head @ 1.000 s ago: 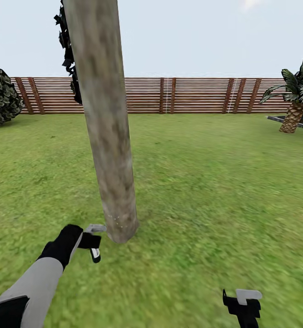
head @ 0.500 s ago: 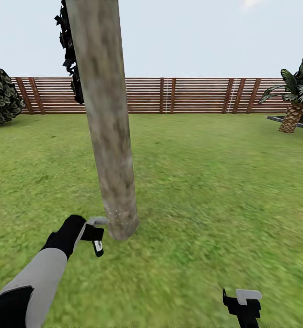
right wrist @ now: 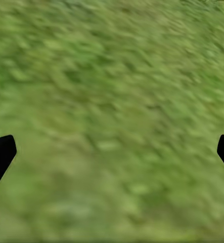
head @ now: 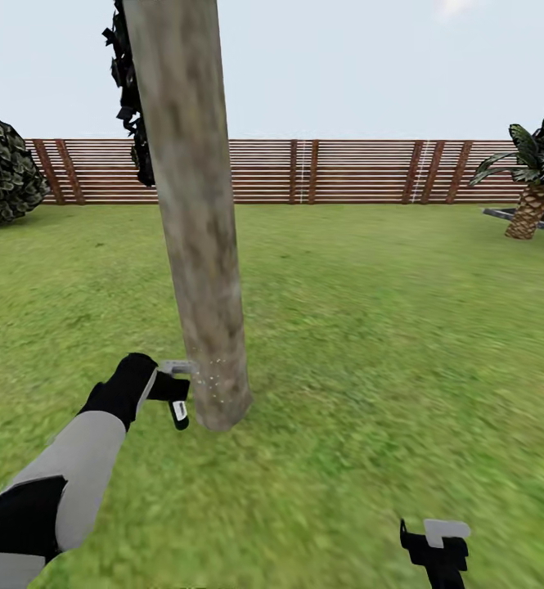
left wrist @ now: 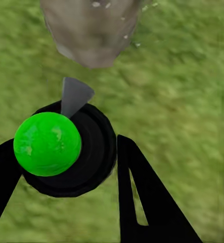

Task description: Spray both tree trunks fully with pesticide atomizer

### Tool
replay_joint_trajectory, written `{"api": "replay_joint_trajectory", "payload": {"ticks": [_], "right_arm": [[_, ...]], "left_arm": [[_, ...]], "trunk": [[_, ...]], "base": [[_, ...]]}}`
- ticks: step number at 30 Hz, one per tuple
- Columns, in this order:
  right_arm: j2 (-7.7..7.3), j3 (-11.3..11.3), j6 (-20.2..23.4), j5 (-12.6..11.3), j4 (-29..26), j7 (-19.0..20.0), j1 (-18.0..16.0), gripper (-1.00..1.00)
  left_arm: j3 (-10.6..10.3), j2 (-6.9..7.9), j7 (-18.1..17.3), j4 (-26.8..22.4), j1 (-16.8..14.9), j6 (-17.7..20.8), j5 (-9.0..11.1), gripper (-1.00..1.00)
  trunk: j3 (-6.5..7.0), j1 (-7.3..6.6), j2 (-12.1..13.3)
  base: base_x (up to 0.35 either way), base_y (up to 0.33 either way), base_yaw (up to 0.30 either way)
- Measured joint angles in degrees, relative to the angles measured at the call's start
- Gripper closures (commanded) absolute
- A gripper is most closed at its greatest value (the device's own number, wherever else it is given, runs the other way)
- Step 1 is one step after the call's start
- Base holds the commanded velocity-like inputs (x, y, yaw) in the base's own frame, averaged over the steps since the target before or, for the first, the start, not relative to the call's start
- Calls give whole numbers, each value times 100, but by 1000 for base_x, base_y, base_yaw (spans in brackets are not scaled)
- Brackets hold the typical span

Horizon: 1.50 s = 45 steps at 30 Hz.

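The tree trunk (head: 198,229) rises through the upper left of the head view, its crown cut off at the top, with faint pale specks near its base. Just left of that base, the left gripper (left wrist: 66,167) pinches the green-topped pesticide atomizer (left wrist: 47,144). At lower right, the right gripper (head: 435,546) hangs spread wide over the grass (right wrist: 112,121).

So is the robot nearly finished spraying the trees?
Not yet. The pickup looks done: the left gripper holds the atomizer, green ball on top. Right now its nozzle points at the bottom of the tree trunk, where a few pale specks show. The bark higher up looks bare, so most of this trunk looks left to spray, then the second tree. The right gripper holds nothing.
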Motion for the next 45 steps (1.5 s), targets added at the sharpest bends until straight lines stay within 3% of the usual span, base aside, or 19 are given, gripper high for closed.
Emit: {"api": "replay_joint_trajectory", "payload": {"ticks": [4, 11, 20, 45], "right_arm": [[0, 0, 0, 0, 0, 0, 0, -100], [0, -5, 0, 1, -5, 0, 0, -100], [-18, -2, -2, 1, 0, -11, 0, -100], [-3, 4, -2, 1, 0, -11, 0, -100]], "left_arm": [[-4, -133, 8, 0, -21, -12, -70, 100], [-8, 265, 4, 1, -95, 44, -89, 100], [-170, 145, 17, 1, -38, 25, -69, 100], [-178, 143, 61, 18, -36, -18, -63, 100]], "trunk": [[0, 0, 0], [0, 0, 0], [0, 0, 0], [0, 0, 0]], "base": [[0, 0, 260], [0, 0, 86], [0, -219, 2], [75, -273, 0]]}}
